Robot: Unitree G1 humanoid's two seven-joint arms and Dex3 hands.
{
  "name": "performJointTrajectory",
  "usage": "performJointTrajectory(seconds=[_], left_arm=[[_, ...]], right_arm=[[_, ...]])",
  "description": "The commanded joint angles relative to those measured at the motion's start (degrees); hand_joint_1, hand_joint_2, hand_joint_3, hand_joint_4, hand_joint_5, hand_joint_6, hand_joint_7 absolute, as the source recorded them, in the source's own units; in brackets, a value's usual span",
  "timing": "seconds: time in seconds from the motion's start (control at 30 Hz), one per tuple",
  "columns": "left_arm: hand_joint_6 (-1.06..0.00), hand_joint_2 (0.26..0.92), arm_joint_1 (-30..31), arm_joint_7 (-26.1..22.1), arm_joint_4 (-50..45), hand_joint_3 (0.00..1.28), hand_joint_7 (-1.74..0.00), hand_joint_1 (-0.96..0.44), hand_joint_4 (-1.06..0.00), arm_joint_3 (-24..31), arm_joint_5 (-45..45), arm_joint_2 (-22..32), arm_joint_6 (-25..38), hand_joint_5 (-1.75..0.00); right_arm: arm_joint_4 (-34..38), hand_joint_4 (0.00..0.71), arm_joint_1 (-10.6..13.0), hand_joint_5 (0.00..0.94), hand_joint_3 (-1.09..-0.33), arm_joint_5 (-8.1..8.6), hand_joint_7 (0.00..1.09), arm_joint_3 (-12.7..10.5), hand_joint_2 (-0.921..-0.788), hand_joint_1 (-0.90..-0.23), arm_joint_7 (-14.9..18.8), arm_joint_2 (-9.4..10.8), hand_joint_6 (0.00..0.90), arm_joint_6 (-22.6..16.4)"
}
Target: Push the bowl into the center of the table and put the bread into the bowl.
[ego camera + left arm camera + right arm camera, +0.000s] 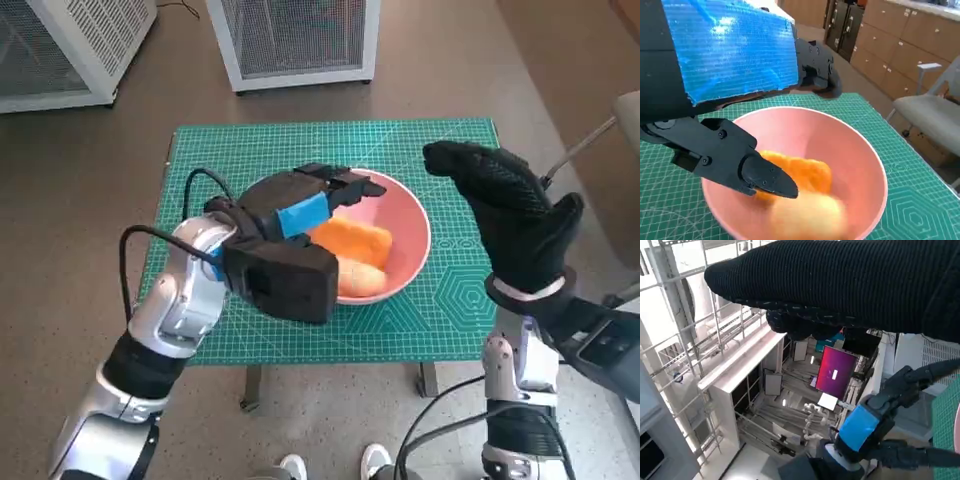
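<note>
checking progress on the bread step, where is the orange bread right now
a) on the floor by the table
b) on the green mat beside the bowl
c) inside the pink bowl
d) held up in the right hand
c: the orange bread lies inside the pink bowl, under the left hand, while the gloved right hand is raised to the side with nothing in it.

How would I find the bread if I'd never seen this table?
Look at the green mat covering the small table, then at the pink bowl near its middle. Inside it, under the left hand, lie two pieces of bread, orange and pale. Nothing else is in the bowl.
</note>
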Motion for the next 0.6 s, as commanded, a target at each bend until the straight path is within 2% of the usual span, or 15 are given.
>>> performJointTrajectory(seconds=[0.03, 0.17, 0.37, 0.6], left_arm=[[-0.07, 0.880, 1.6, 0.6, -2.2, 0.02, -0.23, -0.52, 0.00, 3.7, -3.9, 0.2, -1.0, 0.00], [-0.06, 0.881, 2.9, 0.2, -5.0, 0.02, -0.22, -0.52, 0.00, 6.8, -7.7, -0.3, 0.7, 0.00], [-0.05, 0.887, 5.6, 1.2, -7.9, 0.02, -0.20, -0.53, 0.00, 12.0, -14.9, -1.1, -0.7, 0.00], [-0.05, 0.905, 8.3, 2.9, -9.3, 0.02, -0.19, -0.56, 0.00, 17.9, -23.4, -2.0, -6.7, 0.00]], right_arm=[[1.0, 0.407, 0.3, 0.005, -0.546, -0.14, 0.61, -0.2, -0.921, -0.554, 0.0, -0.3, 0.012, 0.2], [0.8, 0.408, 0.1, 0.005, -0.546, 0.03, 0.61, -0.1, -0.921, -0.549, 0.0, -0.2, 0.012, 0.6], [0.0, 0.407, -0.2, 0.004, -0.548, -0.03, 0.61, -0.2, -0.921, -0.539, -0.6, -0.4, 0.013, 1.1], [-0.7, 0.396, -1.6, 0.000, -0.553, -1.27, 0.61, -0.6, -0.921, -0.527, -2.8, -1.1, 0.010, 1.8]])
